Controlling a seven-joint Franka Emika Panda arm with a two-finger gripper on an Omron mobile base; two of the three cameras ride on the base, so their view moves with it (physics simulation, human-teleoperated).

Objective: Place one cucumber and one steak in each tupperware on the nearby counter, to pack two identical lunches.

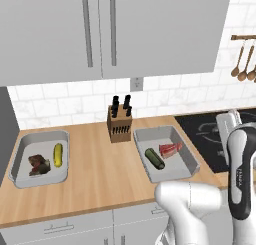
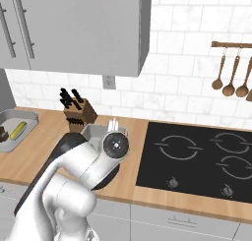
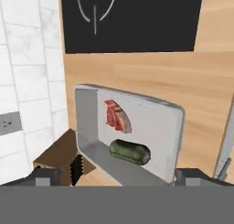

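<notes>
On the counter (image 1: 100, 174) stand two light-grey tupperware trays. The left tupperware (image 1: 30, 145) holds a yellow-green cucumber (image 1: 58, 155) and a dark brown-red steak (image 1: 39, 165). In the right tupperware (image 1: 172, 175) lie a dark green cucumber (image 1: 154, 158) and a red-pink steak (image 1: 170, 150). The hand view looks down on this right tupperware (image 3: 155, 131), with its steak (image 3: 117, 117) and cucumber (image 3: 130, 152). My gripper (image 3: 119, 176) hangs above that tray's near edge, open wide, with nothing between its fingers.
A wooden knife block (image 1: 119, 123) stands at the back between the trays, close to the right one. The black stovetop (image 1: 210, 134) lies just right of the right tray. Wall cabinets hang overhead, and wooden spoons (image 2: 229, 82) hang at the far right.
</notes>
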